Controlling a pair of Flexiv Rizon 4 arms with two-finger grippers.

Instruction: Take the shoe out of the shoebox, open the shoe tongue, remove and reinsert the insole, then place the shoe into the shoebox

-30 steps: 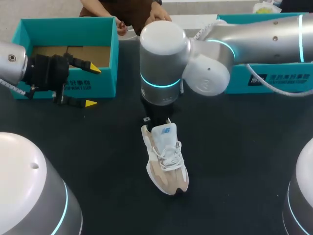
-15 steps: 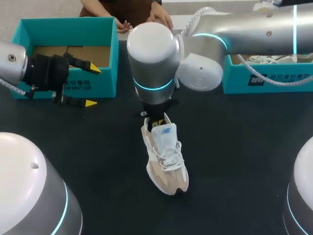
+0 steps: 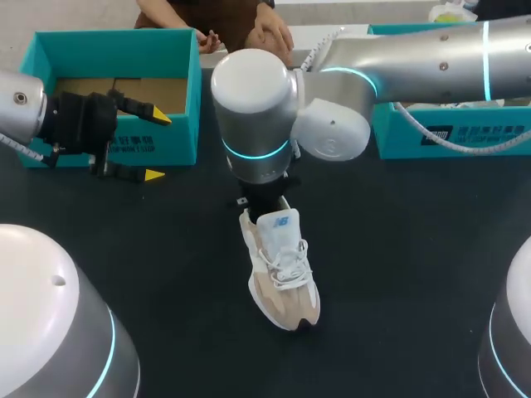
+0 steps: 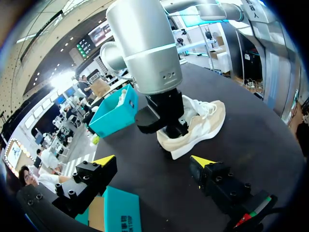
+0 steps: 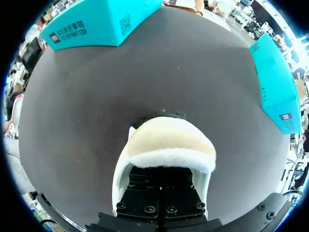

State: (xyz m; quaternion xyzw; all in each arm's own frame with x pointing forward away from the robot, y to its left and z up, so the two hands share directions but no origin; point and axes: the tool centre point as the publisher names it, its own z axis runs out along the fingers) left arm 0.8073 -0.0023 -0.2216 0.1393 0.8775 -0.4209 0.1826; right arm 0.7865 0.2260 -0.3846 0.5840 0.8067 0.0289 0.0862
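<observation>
A beige and white shoe (image 3: 280, 269) lies on the black table, toe toward me. My right arm reaches in over the middle; its gripper (image 3: 264, 199) points down at the shoe's heel opening. In the right wrist view the black fingers (image 5: 145, 193) go down inside the shoe behind the padded heel collar (image 5: 166, 140), tips hidden, pressed together. The left wrist view has the shoe (image 4: 205, 121) ahead, with the right gripper (image 4: 166, 118) at its heel. My left gripper (image 3: 156, 146) hangs open in front of the left teal shoebox (image 3: 116, 37), empty (image 4: 153, 160).
A second teal box (image 3: 465, 137) stands at the back right with white things inside. A person's hands (image 3: 270, 31) rest at the table's far edge. Bare black tabletop (image 3: 398, 249) lies around the shoe.
My right arm's wrist has shifted left over the shoe's heel. The shoe has stayed put and the left arm has not moved.
</observation>
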